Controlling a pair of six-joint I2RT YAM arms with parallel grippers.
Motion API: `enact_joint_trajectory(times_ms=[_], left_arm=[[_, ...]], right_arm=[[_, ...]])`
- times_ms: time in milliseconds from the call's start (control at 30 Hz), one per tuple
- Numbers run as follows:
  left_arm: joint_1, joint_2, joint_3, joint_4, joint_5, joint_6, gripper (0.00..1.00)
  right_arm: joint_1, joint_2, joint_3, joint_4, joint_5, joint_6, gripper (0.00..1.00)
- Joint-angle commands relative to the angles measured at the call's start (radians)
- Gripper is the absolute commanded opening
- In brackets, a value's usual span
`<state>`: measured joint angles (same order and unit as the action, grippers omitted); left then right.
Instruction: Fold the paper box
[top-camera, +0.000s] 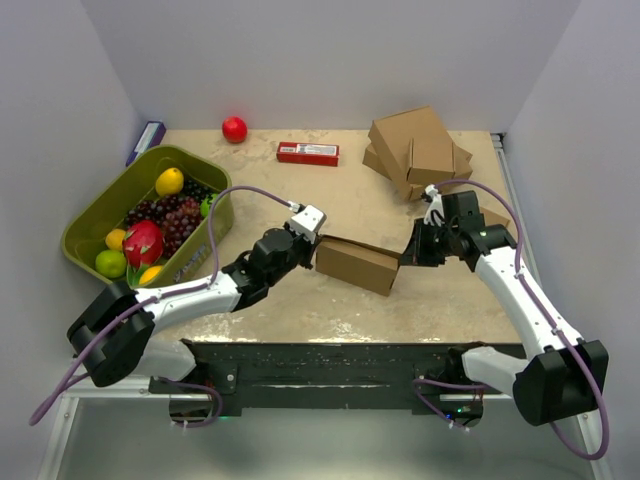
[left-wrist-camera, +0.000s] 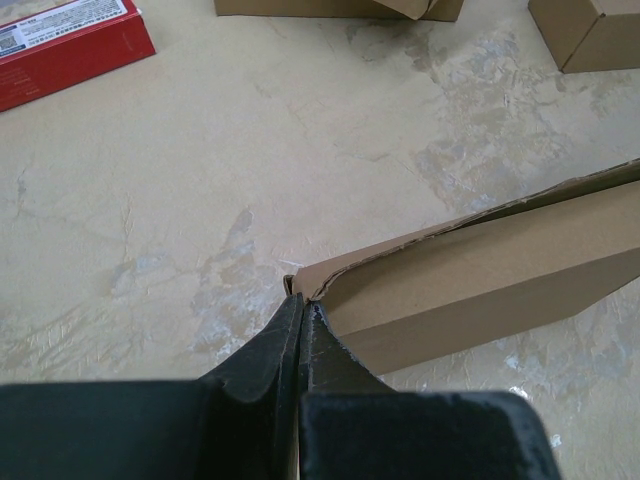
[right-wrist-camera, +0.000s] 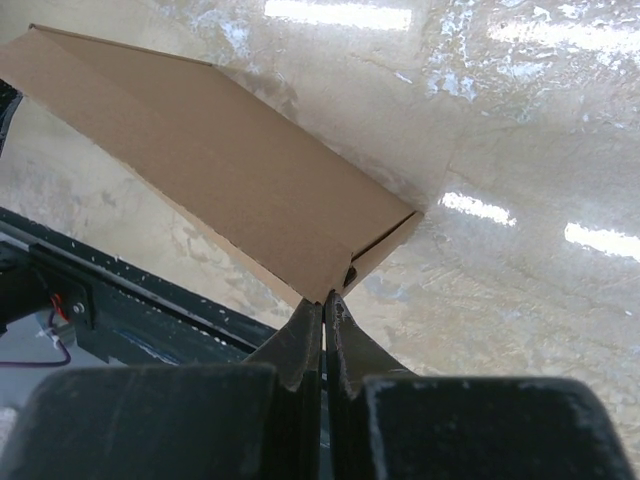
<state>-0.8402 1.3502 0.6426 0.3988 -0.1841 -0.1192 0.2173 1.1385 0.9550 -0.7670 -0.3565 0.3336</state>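
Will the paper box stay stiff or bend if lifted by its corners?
Probably fairly stiff: the paper box is cardboard folded into a thin box. Likely light, seeming hollow. The corner pinched by the left end effector looks ragged, so it may crease there.

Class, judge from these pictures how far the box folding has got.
Done: the paper box is already box-shaped, not a flat sheet. In hand: left pincer and right pincer each pinch an end corner. To do: its top edge gapes in the left wrist view, so closing seems unfinished.
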Motion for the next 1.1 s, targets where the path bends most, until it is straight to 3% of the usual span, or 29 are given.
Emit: enact_joint_trajectory(times_ms=[0, 1067], left_arm=[[-0.016, 0.043, -0.047, -0.152, 0.009, 0.020, 0.00], [-0.031, 0.044, -0.041, -0.158, -0.012, 0.026, 0.00]], right_arm=[[-0.010, -0.013, -0.002, 0.072, -0.073, 0.010, 0.00], [-0.022, -0.032, -0.010, 0.106, -0.118, 0.053, 0.00]])
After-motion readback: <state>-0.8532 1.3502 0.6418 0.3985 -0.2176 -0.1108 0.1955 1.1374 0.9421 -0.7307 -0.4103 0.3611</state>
